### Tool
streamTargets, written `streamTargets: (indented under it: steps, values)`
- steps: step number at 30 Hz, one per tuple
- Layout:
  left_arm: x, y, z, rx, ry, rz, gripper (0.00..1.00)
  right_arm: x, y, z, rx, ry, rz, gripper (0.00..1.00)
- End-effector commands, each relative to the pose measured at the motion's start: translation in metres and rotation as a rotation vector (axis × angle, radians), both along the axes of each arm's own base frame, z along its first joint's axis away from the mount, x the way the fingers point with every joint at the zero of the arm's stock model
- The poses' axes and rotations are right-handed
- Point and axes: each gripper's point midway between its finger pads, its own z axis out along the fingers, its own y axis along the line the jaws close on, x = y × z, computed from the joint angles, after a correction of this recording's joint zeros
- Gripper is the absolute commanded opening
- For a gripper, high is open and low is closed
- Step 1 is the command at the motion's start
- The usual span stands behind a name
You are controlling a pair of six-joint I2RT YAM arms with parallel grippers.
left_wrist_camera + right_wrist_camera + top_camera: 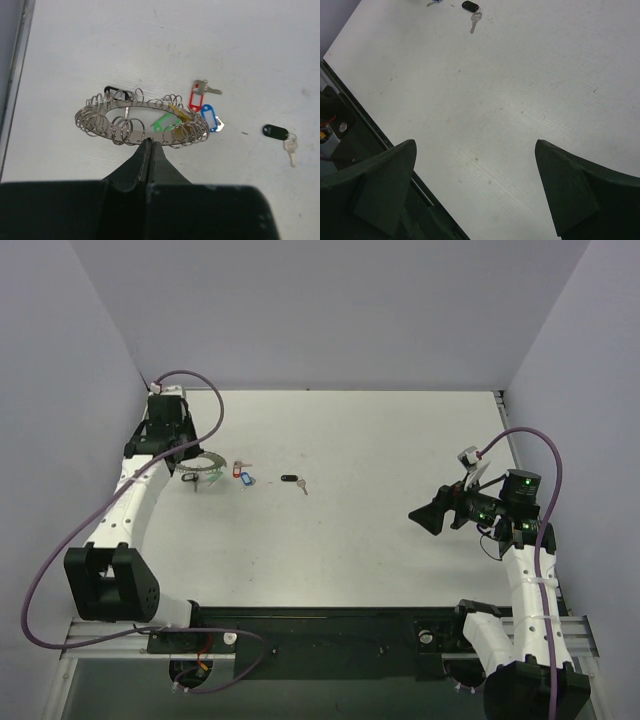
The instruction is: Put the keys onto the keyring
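Observation:
The keyring (125,106) is a flat silver ring rimmed with wire loops, at the table's far left (203,466). My left gripper (150,141) (196,472) is shut on its near rim. A green tag (165,121) and a yellow tag (180,114) show at the ring's open centre, and a black tag (116,91) at its far rim. I cannot tell whether they hang on it. A red-tagged key (197,95) and a blue-tagged key (208,116) lie just right of the ring. A black-tagged key (275,132) (290,479) (470,6) lies further right. My right gripper (475,145) (420,516) is open and empty, far right.
The left wall and the table's left edge (15,90) run close beside the keyring. The table's near edge and a black rail (365,135) lie under my right gripper's left finger. A purple cable (520,435) loops above the right arm.

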Motion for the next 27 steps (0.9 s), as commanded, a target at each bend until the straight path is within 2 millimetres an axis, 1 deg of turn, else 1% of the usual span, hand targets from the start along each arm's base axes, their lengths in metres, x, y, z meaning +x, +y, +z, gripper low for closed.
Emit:
streamTargets:
  steps: [1,2,3,4,6,7,8,9,10,11,12,13,14,15,16,17,18,19,20,21,22,23,24,25,26,27]
  values:
    - [-0.012,-0.058,0.059,-0.066,-0.155,-0.182,0.00,-0.001,0.002,0.012,0.016,-0.052,0.026,1.00]
    - [-0.015,-0.065,0.064,-0.069,-0.162,-0.203,0.00,0.000,0.002,0.012,0.015,-0.053,0.025,1.00]
    - [-0.020,-0.081,0.071,-0.075,-0.174,-0.248,0.00,0.000,0.002,0.013,0.016,-0.055,0.024,1.00]
    - [-0.023,-0.088,0.078,-0.081,-0.186,-0.271,0.00,0.000,0.001,0.012,0.016,-0.052,0.020,1.00]
    - [-0.033,-0.121,0.094,-0.105,-0.214,-0.355,0.00,0.001,0.000,0.013,0.016,-0.055,0.013,1.00]
    - [-0.037,-0.128,0.100,-0.114,-0.226,-0.372,0.00,0.001,-0.001,0.014,0.016,-0.055,0.010,1.00]
    - [-0.041,-0.145,0.110,-0.131,-0.244,-0.413,0.00,0.001,-0.002,0.014,0.018,-0.057,0.006,1.00]
    - [-0.044,-0.154,0.115,-0.147,-0.254,-0.437,0.00,0.001,-0.003,0.014,0.020,-0.055,0.003,1.00]
    - [-0.049,-0.173,0.123,-0.169,-0.268,-0.483,0.00,0.001,-0.004,0.014,0.019,-0.057,-0.001,1.00]
    - [-0.052,-0.184,0.125,-0.183,-0.263,-0.511,0.00,0.001,-0.004,0.014,0.021,-0.056,-0.002,1.00]
    - [-0.057,-0.203,0.133,-0.211,-0.274,-0.551,0.00,0.002,-0.005,0.016,0.020,-0.060,-0.010,1.00]
    - [-0.058,-0.217,0.131,-0.226,-0.266,-0.581,0.00,0.002,-0.006,0.016,0.022,-0.058,-0.012,1.00]
    - [-0.066,-0.239,0.137,-0.257,-0.271,-0.632,0.00,0.003,-0.007,0.017,0.020,-0.063,-0.018,1.00]
    - [-0.065,-0.252,0.133,-0.266,-0.263,-0.653,0.00,0.003,-0.008,0.017,0.018,-0.062,-0.024,1.00]
    - [-0.071,-0.275,0.130,-0.282,-0.248,-0.699,0.00,0.004,-0.010,0.018,0.018,-0.064,-0.033,1.00]
    - [-0.072,-0.286,0.128,-0.288,-0.241,-0.721,0.00,0.004,-0.012,0.019,0.017,-0.069,-0.040,1.00]
    - [-0.076,-0.308,0.120,-0.289,-0.217,-0.765,0.00,0.006,-0.015,0.020,0.013,-0.068,-0.054,1.00]
    - [-0.076,-0.319,0.125,-0.302,-0.229,-0.783,0.00,0.006,-0.015,0.020,0.017,-0.066,-0.059,1.00]
    - [-0.081,-0.340,0.114,-0.311,-0.199,-0.820,0.00,0.007,-0.018,0.021,0.014,-0.069,-0.069,1.00]
    - [-0.082,-0.352,0.118,-0.324,-0.214,-0.842,0.00,0.007,-0.018,0.021,0.014,-0.069,-0.074,1.00]
    - [-0.085,-0.371,0.106,-0.318,-0.186,-0.873,0.00,0.007,-0.020,0.021,0.011,-0.067,-0.083,1.00]
    - [-0.085,-0.382,0.113,-0.327,-0.203,-0.892,0.00,0.008,-0.022,0.023,0.007,-0.072,-0.093,1.00]
    - [-0.087,-0.398,0.098,-0.309,-0.173,-0.922,0.00,0.009,-0.023,0.022,0.006,-0.069,-0.104,1.00]
    - [-0.091,-0.411,0.103,-0.315,-0.184,-0.948,0.00,0.010,-0.026,0.024,0.003,-0.071,-0.115,1.00]
    - [-0.089,-0.422,0.091,-0.307,-0.164,-0.958,0.00,0.011,-0.028,0.023,-0.002,-0.069,-0.127,1.00]
    - [-0.092,-0.435,0.097,-0.332,-0.173,-0.993,0.00,0.012,-0.030,0.024,-0.005,-0.071,-0.139,1.00]
